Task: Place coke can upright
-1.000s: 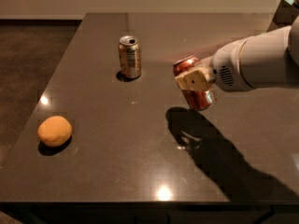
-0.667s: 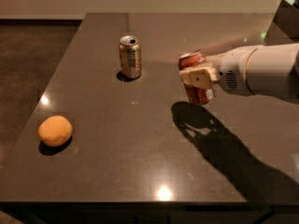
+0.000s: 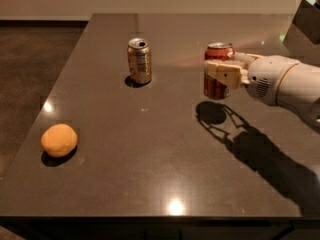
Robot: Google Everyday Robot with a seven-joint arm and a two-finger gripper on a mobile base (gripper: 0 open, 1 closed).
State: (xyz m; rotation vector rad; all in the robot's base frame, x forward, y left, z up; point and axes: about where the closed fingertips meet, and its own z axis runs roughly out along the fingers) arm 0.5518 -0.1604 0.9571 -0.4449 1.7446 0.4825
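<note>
The coke can [image 3: 215, 90] stands upright in the air over the right half of the table [image 3: 150, 184], silver rim up and red body vertical. Its base is clear of the surface. A round shadow [image 3: 211, 112] lies on the tabletop just below it, at about 6 o'clock, with a thin gap between base and shadow.

The gripper [image 3: 218, 72] reaches in from the can's 3 o'clock side. Its tan fingers [image 3: 225, 74] are clamped across the can's upper middle, one crossing the front face and the other showing behind the can near its rim. The white arm [image 3: 282, 84] runs off toward the right edge, and its long shadow stretches toward 4 o'clock across the table.

At about 9 o'clock from the coke can, well apart from it, a gold can [image 3: 139, 60] stands upright on the table, its opened top showing. Farther out, at about 8 o'clock and near the table's left edge, an orange [image 3: 59, 140] rests on the surface.

The table is dark and glossy, with small bright reflections near its front edge. A brown floor [image 3: 30, 59] lies beyond its left side.
</note>
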